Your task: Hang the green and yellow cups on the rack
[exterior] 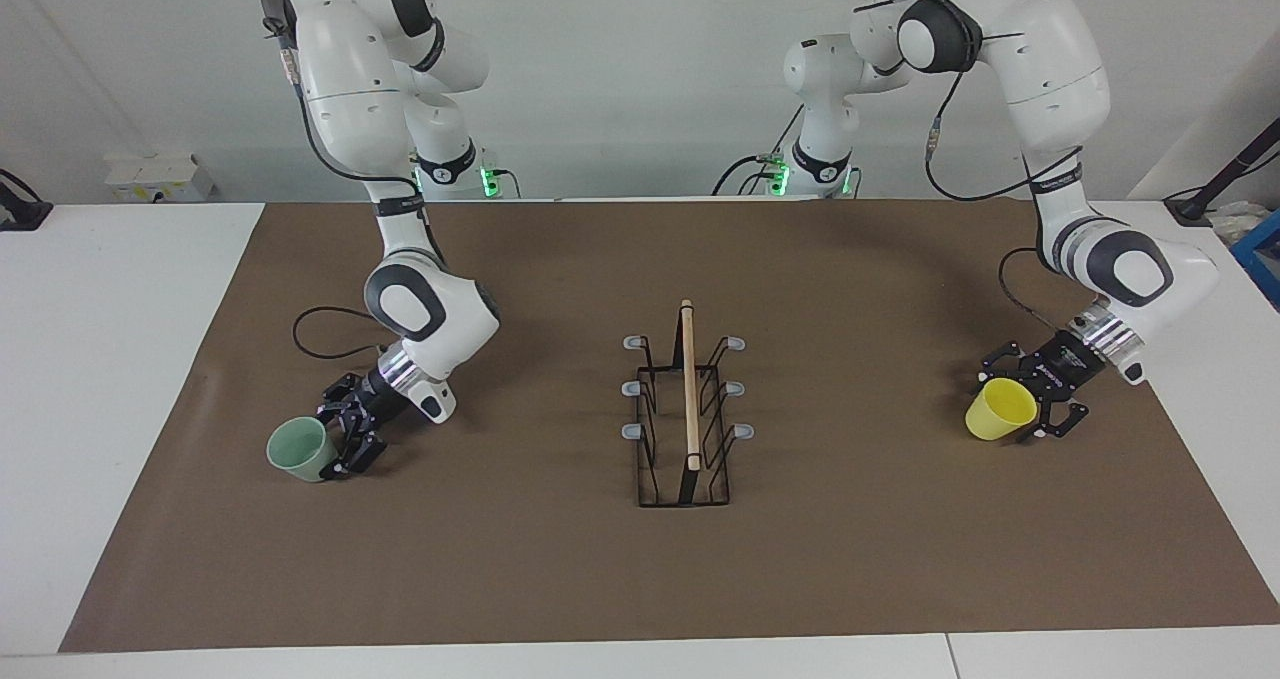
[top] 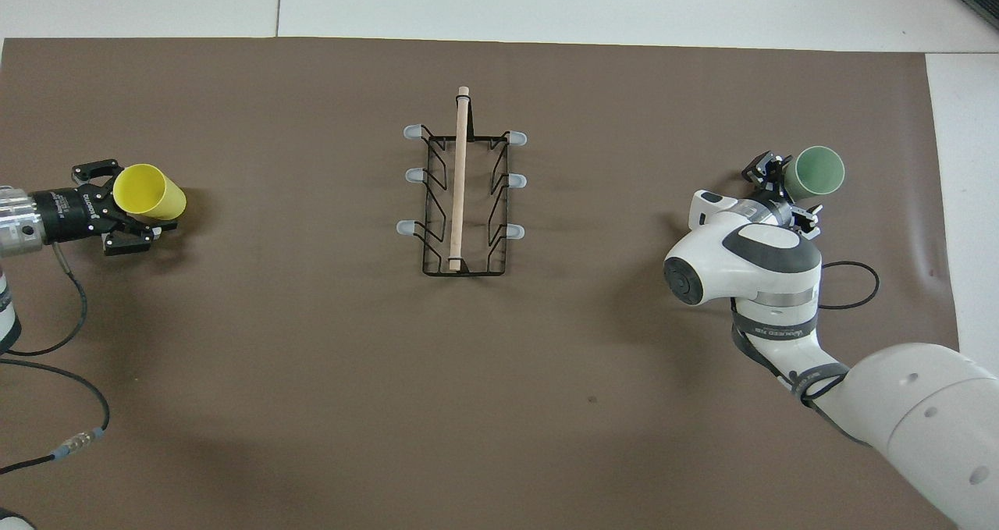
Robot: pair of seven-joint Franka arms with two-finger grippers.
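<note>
Toward the right arm's end of the tabletop point(exterior: 560, 579), the green cup point(exterior: 298, 449) stands mouth up on the brown cover. The right end effector point(exterior: 335, 444) is low beside it, on the side that faces the rack. Its fingers are spread, with the cup's wall just entering the gap between them; nothing is pinched yet. It comes in from the side, probably so that the cup can be gripped by its wall and later turned mouth down over a prong.

At the middle stands the rack point(exterior: 688, 409), its wooden rod running away from the robots and all six grey-tipped prongs bare. It is well apart from both cups, so each arm has a carry ahead.

Toward the left arm's end, the yellow cup point(exterior: 998, 411) also appears to stand mouth up. The left end effector point(exterior: 1022, 405) is spread wide around it from the outer side, one finger nearer the robots and one farther, not yet pressed on it. Closing looks like the next move for both.
</note>
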